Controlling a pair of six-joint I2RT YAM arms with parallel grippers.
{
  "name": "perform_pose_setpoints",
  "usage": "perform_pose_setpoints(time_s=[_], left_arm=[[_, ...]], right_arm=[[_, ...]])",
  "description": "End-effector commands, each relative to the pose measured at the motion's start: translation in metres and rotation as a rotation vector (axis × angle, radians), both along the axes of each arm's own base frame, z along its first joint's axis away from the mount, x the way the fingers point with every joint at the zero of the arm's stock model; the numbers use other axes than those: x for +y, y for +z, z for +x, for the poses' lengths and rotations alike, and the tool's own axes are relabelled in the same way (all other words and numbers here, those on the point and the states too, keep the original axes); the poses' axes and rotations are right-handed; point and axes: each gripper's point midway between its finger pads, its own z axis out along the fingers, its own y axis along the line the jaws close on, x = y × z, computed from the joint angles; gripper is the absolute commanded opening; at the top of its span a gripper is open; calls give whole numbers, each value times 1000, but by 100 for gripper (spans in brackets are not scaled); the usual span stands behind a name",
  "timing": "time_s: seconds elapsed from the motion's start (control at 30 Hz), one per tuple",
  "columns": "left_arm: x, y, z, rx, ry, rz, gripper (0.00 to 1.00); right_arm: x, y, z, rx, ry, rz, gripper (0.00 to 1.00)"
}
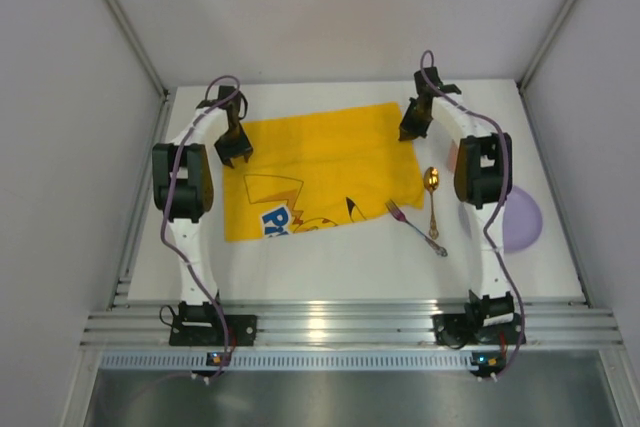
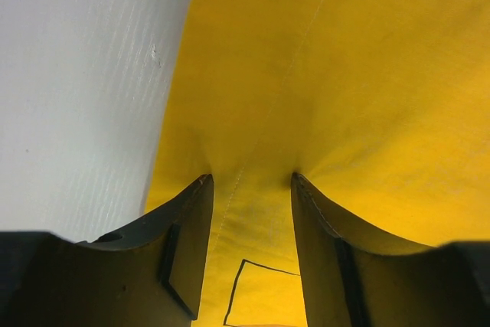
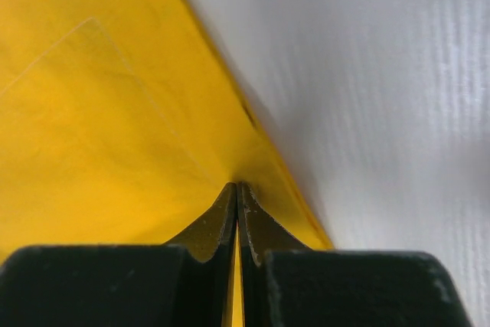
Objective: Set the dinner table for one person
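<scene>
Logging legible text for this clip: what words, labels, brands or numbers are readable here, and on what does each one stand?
"P": the first letter of blue lettering with a white outline, printed on the yellow cloth near its near edge, top view.
The letters after it are too blurred and cut off to read.
No other text can be read in any view.

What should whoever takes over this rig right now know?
Left gripper: open, tips down on the yellow rectangular cartoon-print cloth near its far left corner.
Right gripper: shut on the cloth's far right edge.
Gold metal spoon and metal fork lie on the white table right of the cloth; lilac round plate further right.
Done: cloth spread.
To do: plate and cutlery into place.
</scene>
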Motion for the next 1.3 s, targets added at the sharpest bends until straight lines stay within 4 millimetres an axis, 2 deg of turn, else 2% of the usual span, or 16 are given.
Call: perform_pose_setpoints(time_s=[0.0,0.23,0.47,0.63,0.77,0.83,0.87,0.9,0.93,0.97,1.0,1.07,1.1,1.17,1.23,1.27], left_arm=[[12,-13,-18,92,0,29,50],[-3,2,26,14,-71,10,52],[-10,-4,46,-4,-84,-9,53],[-12,-5,51,-9,-84,-19,54],[-14,19,52,-56,-59,-33,56],[-16,37,51,-94,-51,-45,59],[-18,44,50,-109,-47,-51,63],[-19,60,49,-141,-47,-53,65],[-19,62,45,-141,-39,-52,68],[-19,67,43,-151,-36,-52,71],[-18,85,40,-183,-31,-52,74],[-19,90,30,-186,-21,-59,77],[-20,106,27,-218,-22,-65,81],[-21,108,15,-211,-20,-59,86],[-23,116,-1,-210,-19,-66,94],[-23,117,-7,-208,-16,-67,96]], right_arm=[[-45,-20,-32,116,-24,-163,0],[-77,-20,-60,165,-84,-305,0],[-87,-39,-106,251,-81,-336,0],[-80,-23,-87,186,-12,-303,0],[-69,22,-57,64,23,-261,0],[-65,46,-58,31,34,-245,15],[-65,55,-59,14,38,-241,27],[-62,76,-61,-26,46,-239,50],[-62,86,-65,-44,50,-238,57],[-63,89,-74,-39,57,-242,63],[-63,113,-82,-86,58,-235,70],[-64,116,-106,-69,75,-234,72],[-63,138,-119,-115,78,-224,73],[-59,125,-156,-65,120,-202,73],[-47,137,-188,-91,166,-146,72],[-46,118,-213,-33,189,-134,72]])
